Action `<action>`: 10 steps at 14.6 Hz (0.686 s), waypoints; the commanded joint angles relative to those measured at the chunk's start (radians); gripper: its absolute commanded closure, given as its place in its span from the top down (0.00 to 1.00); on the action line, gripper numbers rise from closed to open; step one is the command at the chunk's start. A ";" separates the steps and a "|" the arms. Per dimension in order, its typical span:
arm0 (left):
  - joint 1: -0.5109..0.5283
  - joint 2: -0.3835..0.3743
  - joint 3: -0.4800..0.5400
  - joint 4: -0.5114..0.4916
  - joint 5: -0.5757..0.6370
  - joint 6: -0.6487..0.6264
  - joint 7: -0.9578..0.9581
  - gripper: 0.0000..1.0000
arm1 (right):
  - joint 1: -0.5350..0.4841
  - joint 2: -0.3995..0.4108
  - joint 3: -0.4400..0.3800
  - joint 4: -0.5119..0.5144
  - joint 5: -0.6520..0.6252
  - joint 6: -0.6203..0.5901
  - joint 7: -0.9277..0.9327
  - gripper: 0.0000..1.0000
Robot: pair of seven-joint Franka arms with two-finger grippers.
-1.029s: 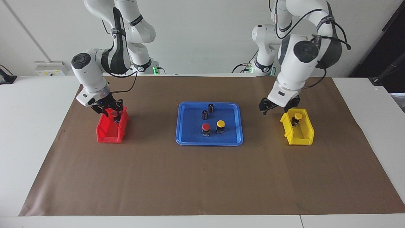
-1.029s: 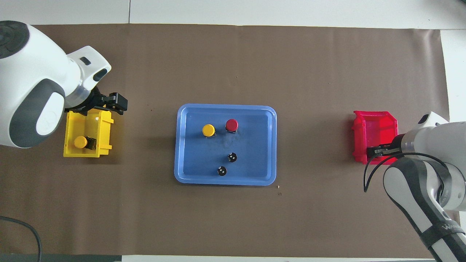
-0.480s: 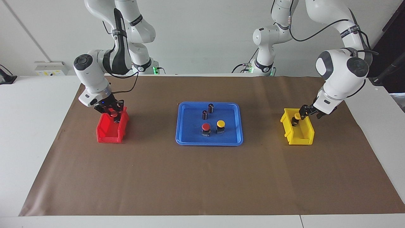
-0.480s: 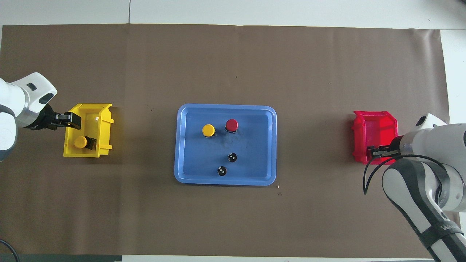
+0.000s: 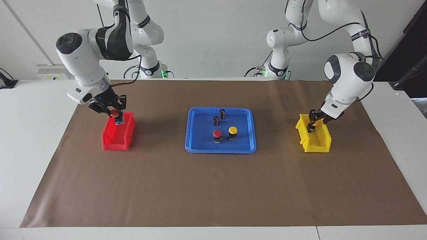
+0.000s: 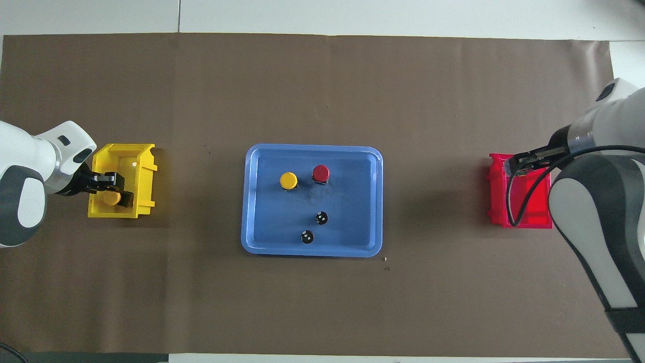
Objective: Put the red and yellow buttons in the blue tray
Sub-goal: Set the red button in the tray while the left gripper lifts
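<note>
Two of the four buttons are already sitting in the blue tray [image 5: 196, 146]: the red button [image 5: 217, 136] and the yellow button [image 5: 232, 132] are standing side by side on its floor, in the half farther from the robots. Nearer the robots in the same tray, two dark capless cylinders [image 5: 219, 117] are standing upright close together; they are not part of the job.

Two buttons are still outside the tray, so I judge the task about half done. Toward the right arm's end of the table, the right gripper [image 5: 114, 112] is hanging just over the red bin [image 5: 115, 140] with its fingers closed on the second red button [image 5: 115, 112], which is clear of the bin's floor. It looks to be lifting out, with the carry to the tray still to come.

Toward the left arm's end, the left gripper [image 5: 313, 124] is reaching down into the yellow bin [image 5: 317, 143], its fingers around the second yellow button [image 6: 111, 197]. Whether they are gripping it yet, I cannot tell; the button appears to be resting in the bin.
</note>
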 commanded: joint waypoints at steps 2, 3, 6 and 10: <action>-0.002 -0.039 0.002 -0.065 -0.017 0.043 -0.004 0.61 | 0.255 0.177 0.002 0.075 0.020 0.187 0.420 0.28; -0.002 -0.042 0.002 -0.074 -0.017 0.043 -0.004 0.61 | 0.287 0.209 0.002 0.073 0.020 0.234 0.477 0.28; -0.002 -0.046 0.002 -0.096 -0.017 0.056 -0.004 0.60 | 0.340 0.266 0.001 0.054 0.009 0.298 0.522 0.28; -0.002 -0.020 0.000 -0.033 -0.020 0.058 -0.045 0.01 | 0.344 0.274 0.002 -0.008 0.009 0.365 0.522 0.28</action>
